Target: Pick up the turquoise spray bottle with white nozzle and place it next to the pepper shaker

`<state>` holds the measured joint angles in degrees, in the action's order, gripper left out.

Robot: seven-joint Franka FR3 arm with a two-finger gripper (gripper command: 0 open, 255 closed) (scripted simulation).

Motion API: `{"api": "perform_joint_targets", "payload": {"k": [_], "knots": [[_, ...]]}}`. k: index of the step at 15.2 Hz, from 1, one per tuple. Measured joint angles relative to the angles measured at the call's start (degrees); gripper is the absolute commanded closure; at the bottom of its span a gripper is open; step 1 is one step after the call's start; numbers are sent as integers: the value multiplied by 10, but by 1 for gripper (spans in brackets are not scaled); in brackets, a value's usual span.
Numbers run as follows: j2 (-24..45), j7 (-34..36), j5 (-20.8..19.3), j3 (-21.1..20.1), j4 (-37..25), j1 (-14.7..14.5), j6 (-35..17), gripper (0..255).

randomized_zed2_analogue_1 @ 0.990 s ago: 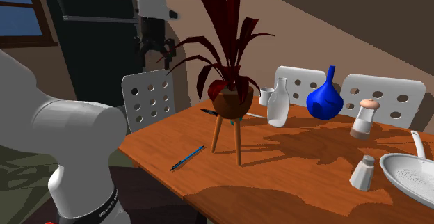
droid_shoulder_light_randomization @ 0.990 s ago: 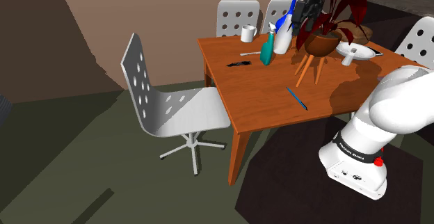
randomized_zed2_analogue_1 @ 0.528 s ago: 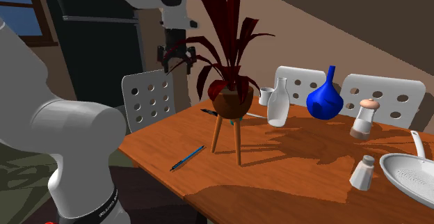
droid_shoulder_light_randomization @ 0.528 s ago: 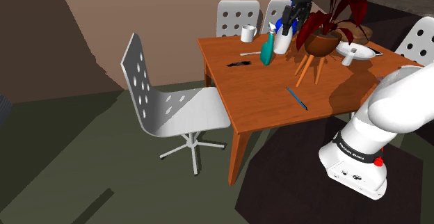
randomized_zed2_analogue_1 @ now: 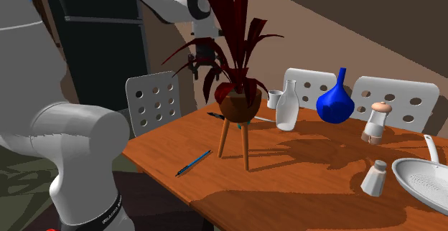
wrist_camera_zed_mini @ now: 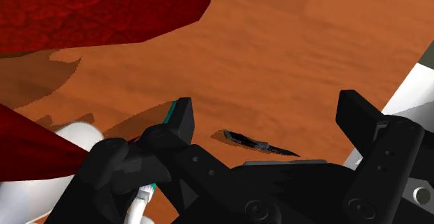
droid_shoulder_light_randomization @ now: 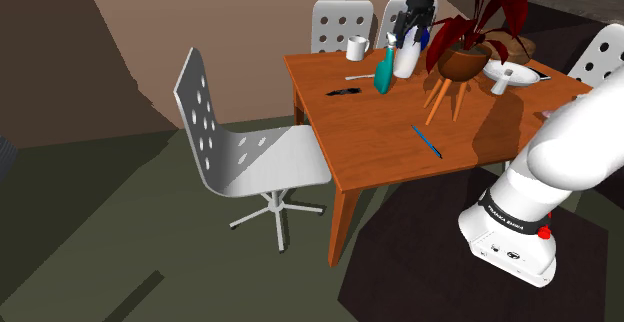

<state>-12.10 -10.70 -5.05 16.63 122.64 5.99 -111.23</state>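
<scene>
Looking through the wrist camera, I see the end effector (wrist_camera_zed_mini: 271, 111) released, fingers spread wide, hovering above the turquoise spray bottle (droid_shoulder_light_randomization: 383, 75). It stands upright on the table (droid_shoulder_light_randomization: 380, 130), long axis vertical, white nozzle uppermost, just beside a white carafe (droid_shoulder_light_randomization: 405, 65).

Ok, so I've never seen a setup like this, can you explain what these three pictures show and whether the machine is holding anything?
This is a white robot arm ending in a black two-finger gripper. The shoulder view looks down from beside the arm's base, the second exterior view sees the table from another side, and the wrist view looks along the fingers. On the wooden table stand a turquoise spray bottle, a red-leaved potted plant, a blue vase, a pepper shaker and a blue pen, among other things. The gripper hovers near the spray bottle, fingers apart, holding nothing.
</scene>
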Motion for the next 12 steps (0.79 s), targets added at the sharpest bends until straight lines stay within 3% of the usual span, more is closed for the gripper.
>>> {"api": "perform_joint_targets", "payload": {"k": [12], "knots": [[229, -77, 58, 47, -202, 43, -61, 0]]}}
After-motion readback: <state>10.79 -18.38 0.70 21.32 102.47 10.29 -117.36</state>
